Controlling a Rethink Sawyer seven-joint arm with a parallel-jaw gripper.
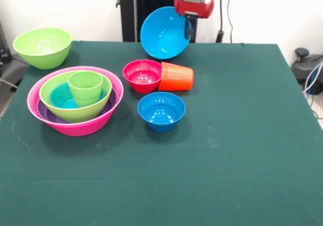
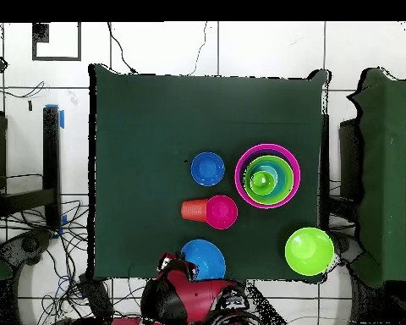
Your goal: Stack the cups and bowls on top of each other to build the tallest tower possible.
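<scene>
My gripper (image 1: 188, 28) is shut on the rim of the large blue bowl (image 1: 164, 34) and holds it tilted above the table's far edge; the bowl also shows in the overhead view (image 2: 202, 258). The huge pink bowl (image 1: 75, 127) holds a nest: the purple bowl (image 1: 48, 116), a lime-green bowl (image 1: 75, 112), the teal bowl (image 1: 60, 96) and the upright lime-green cup (image 1: 86, 87). The small red bowl (image 1: 143, 75) touches the orange cup (image 1: 177, 77), which lies on its side. The small blue bowl (image 1: 161, 111) stands in front of them.
A second lime-green bowl (image 1: 43, 47) stands alone at the table's far left corner and also shows in the overhead view (image 2: 309, 250). The green table (image 1: 242, 150) has open cloth on its right half and along the near side.
</scene>
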